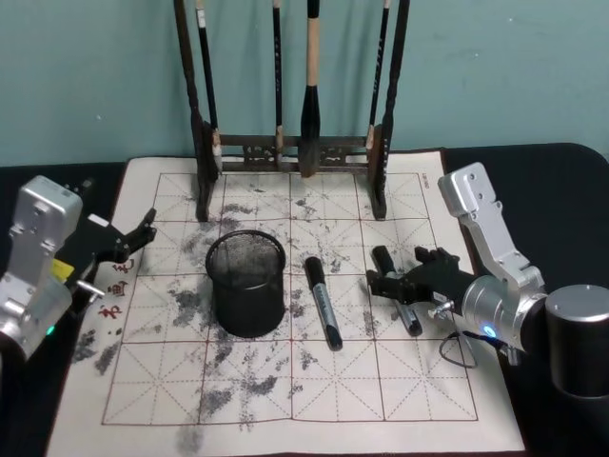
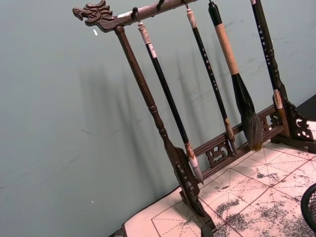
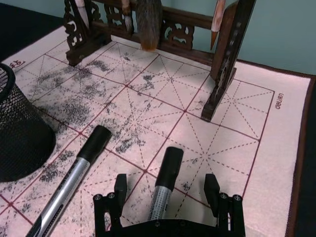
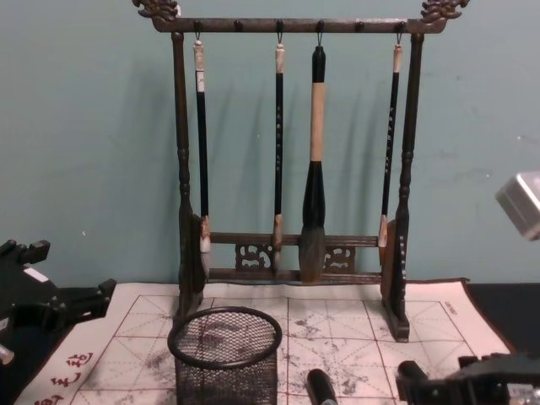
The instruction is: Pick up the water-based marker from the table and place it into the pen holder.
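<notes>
Two black-capped silver markers lie on the ink-stained mat. One marker (image 1: 322, 303) (image 3: 74, 180) rests just right of the pen holder (image 1: 245, 284) (image 3: 19, 133) (image 4: 226, 350), a black mesh cup standing upright. The other marker (image 1: 383, 257) (image 3: 169, 163) lies farther right, between the fingers of my right gripper (image 1: 398, 276) (image 3: 166, 190). That gripper is low over the mat and open, its fingers (image 3: 120, 190) clear of the barrel on both sides. My left gripper (image 1: 143, 233) (image 4: 80, 302) hangs open at the mat's left edge, holding nothing.
A tall dark wooden brush rack (image 1: 290, 152) (image 4: 287, 270) (image 2: 177, 163) (image 3: 217, 74) with several hanging brushes stands at the back of the mat. The dark cylinder (image 1: 579, 338) to the right is part of my right arm.
</notes>
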